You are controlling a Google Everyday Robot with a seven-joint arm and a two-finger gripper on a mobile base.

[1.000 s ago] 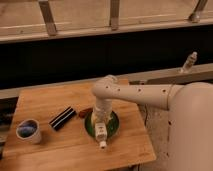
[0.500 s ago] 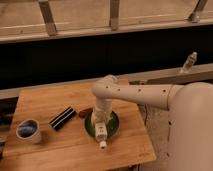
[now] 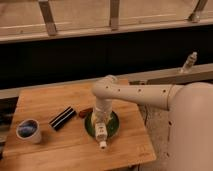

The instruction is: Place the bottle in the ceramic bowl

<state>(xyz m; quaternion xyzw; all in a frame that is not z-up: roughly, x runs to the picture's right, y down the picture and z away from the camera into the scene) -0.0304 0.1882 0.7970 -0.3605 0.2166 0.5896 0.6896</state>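
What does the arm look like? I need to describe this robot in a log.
The arm is a thick, smooth, off-white tube with rounded joints and a row of small dark dots along its side. It bends down to the gripper over the bowl, also whitish. No loose cables or markings show.

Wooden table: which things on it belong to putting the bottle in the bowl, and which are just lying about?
Belonging to the job:
- bottle, lying across the near rim of the bowl
- ceramic bowl
- gripper, down over the bowl at the bottle

Just lying about:
- white cup
- black rectangular object
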